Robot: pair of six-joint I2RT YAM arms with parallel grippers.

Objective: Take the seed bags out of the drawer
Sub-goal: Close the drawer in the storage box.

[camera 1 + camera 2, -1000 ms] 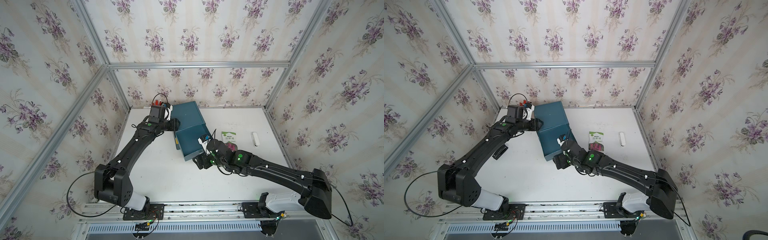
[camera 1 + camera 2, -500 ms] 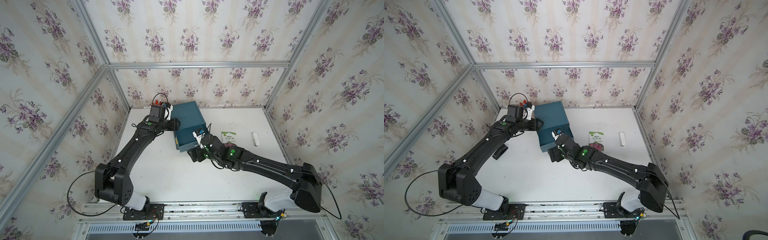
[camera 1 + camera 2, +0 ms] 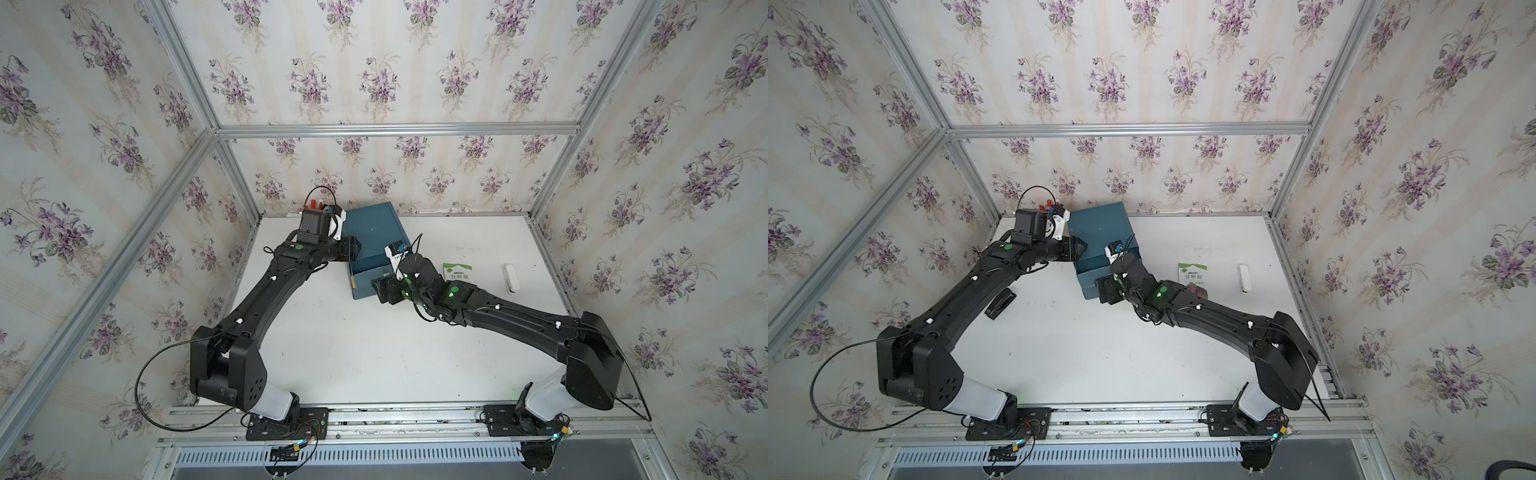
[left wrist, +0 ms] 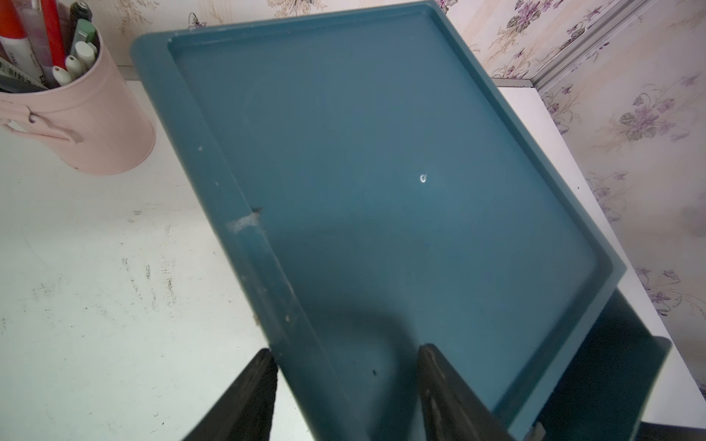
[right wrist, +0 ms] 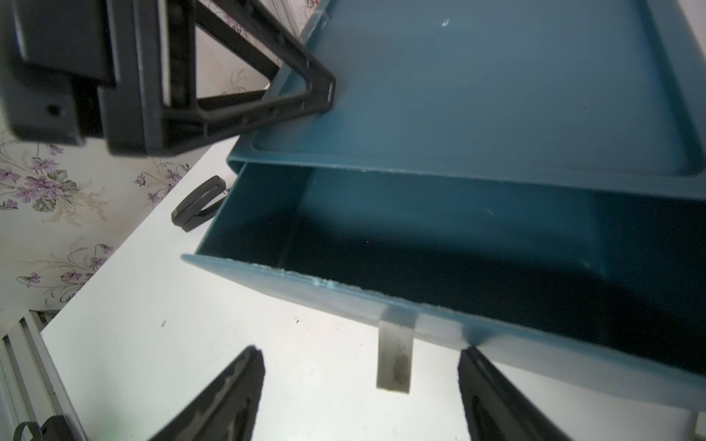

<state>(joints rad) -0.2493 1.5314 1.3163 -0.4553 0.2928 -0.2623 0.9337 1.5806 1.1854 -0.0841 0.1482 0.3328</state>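
A teal drawer box point(image 3: 376, 232) point(image 3: 1100, 232) stands at the back of the table, and its drawer point(image 3: 365, 286) point(image 5: 344, 298) is pulled out a little. What shows of the drawer's inside is dark and bare. One of the seed bags point(image 3: 457, 272) point(image 3: 1192, 274), with a green-and-white top, lies on the table right of the box, its lower part under my right arm. My right gripper point(image 5: 361, 349) point(image 3: 382, 291) hovers open just in front of the drawer, with the grey pull tab point(image 5: 395, 359) between its fingers, untouched. My left gripper point(image 4: 345, 350) point(image 3: 351, 249) straddles the box's left rim point(image 4: 267, 267).
A pink pen cup point(image 4: 76, 126) stands at the back left beside the box. A black stapler point(image 3: 1000, 301) point(image 5: 198, 204) lies left of the drawer under my left arm. A small white stick point(image 3: 511, 278) point(image 3: 1245, 277) lies near the right wall.
The drawer has slid back into the box from a wider opening. My right gripper followed it toward the box. The left arm has not moved.
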